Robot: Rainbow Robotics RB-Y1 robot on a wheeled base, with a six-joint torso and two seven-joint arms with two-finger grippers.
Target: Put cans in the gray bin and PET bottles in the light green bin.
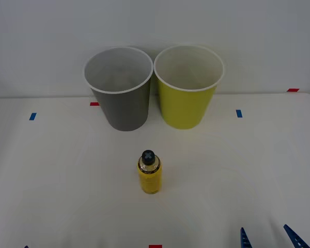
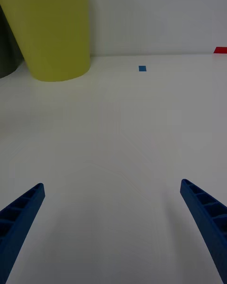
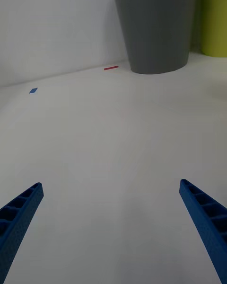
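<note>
Bins stand side by side at the far edge of the white table (image 1: 51, 170), against the pale wall: the gray bin (image 1: 120, 101) on the left and the green bin (image 1: 187, 98) on the right, rims almost touching, both upright and open-topped. The bottle (image 1: 149, 172) stands upright near the table's middle, in front of the gap between the bins and well apart from both, with bare tabletop all around it. Its cap is black and its label yellow; no writing on it can be read. Small blue tape marks (image 1: 239, 113) and red tape marks (image 1: 293, 90) dot the table.

The right tool (image 1: 271, 236) sits at the near edge, right of the bottle, its blue ribbed fingers (image 2: 21, 213) spread wide over bare table, holding and touching nothing. The left tool (image 3: 111, 203) is likewise wide open and empty, facing the gray bin across open tabletop, with the green bin just beside it.
</note>
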